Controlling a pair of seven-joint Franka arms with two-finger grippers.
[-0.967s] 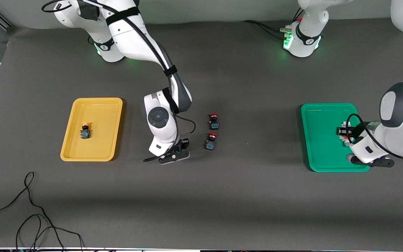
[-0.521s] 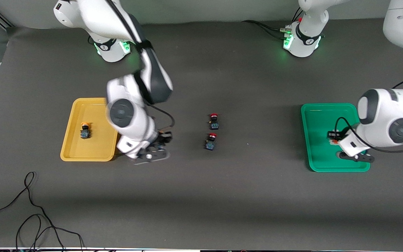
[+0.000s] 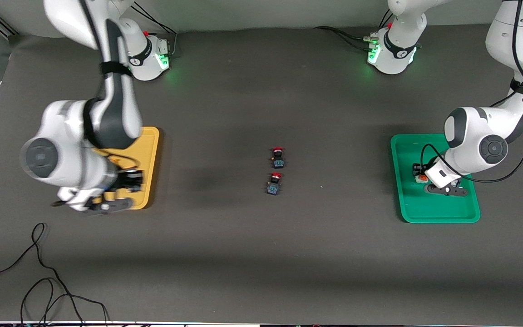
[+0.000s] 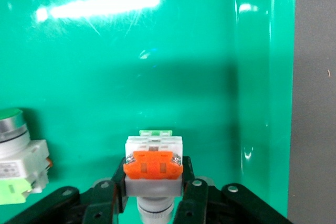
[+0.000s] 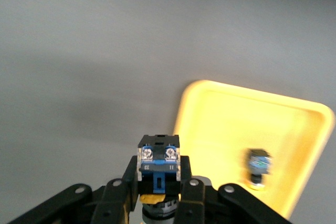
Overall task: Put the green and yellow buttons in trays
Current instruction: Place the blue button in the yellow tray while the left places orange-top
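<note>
Since the earlier frame, the right tool (image 3: 120,190) has travelled from the bare desk (image 3: 261,254) beside the two red-capped buttons to the yellow tray (image 3: 150,150), and now hangs over that tray's corner nearest the front camera. Its fingers (image 5: 130,179) are clamped on a black-and-blue button (image 5: 158,163) with a yellow cap. A second yellow-capped button (image 5: 258,167) lies inside the yellow tray, most clearly visible in the right wrist view.

Meanwhile the left tool (image 3: 429,179) has shifted across the green tray (image 3: 407,200) and now sits over its middle. It grips a white-bodied button (image 4: 153,163) that carries an orange block. A green-capped button (image 4: 16,153) on a white body lies on its side on the green tray floor beside it.

Both red-capped buttons (image 3: 277,156) (image 3: 273,184) are unmoved at mid-desk, one nearer the front camera than the other.
</note>
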